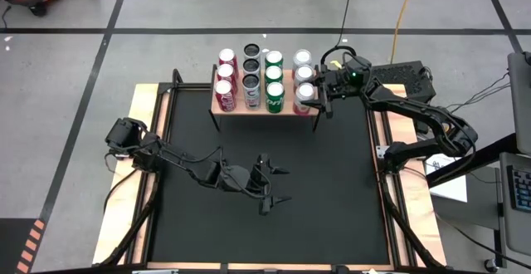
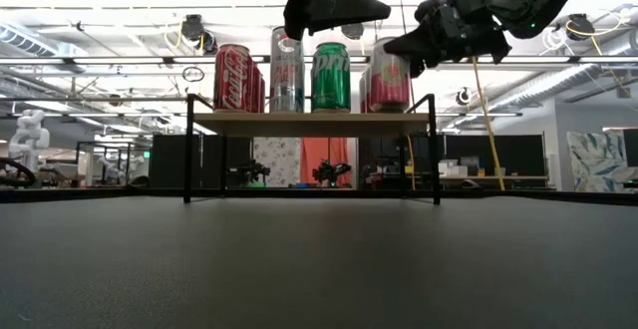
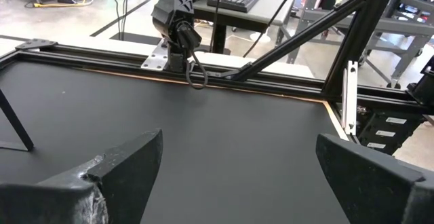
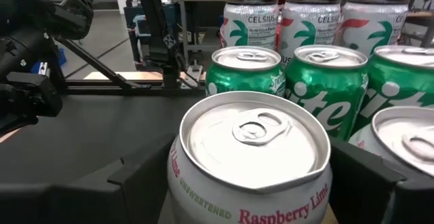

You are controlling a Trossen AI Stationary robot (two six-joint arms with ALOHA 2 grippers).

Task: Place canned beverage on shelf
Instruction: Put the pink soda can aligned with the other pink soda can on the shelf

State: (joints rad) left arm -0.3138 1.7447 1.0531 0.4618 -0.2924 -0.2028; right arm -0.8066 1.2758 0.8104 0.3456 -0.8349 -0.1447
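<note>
The Raspberry Lime can [image 4: 249, 157] stands on the shelf [image 1: 265, 110] at its right end, upper centre of the high view, beside green Sprite cans [image 4: 325, 88]. The right gripper [image 1: 319, 93] straddles it, fingers spread and apparently clear of it. Placement appears complete; withdrawal remains. The left gripper [image 1: 275, 184] waits wide open over the mat [image 1: 332, 199].

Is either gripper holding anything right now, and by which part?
The left gripper is open and empty over the mat. The right gripper straddles the sides of the front Raspberry Lime can on the shelf; whether it grips or has let go cannot be told.
</note>
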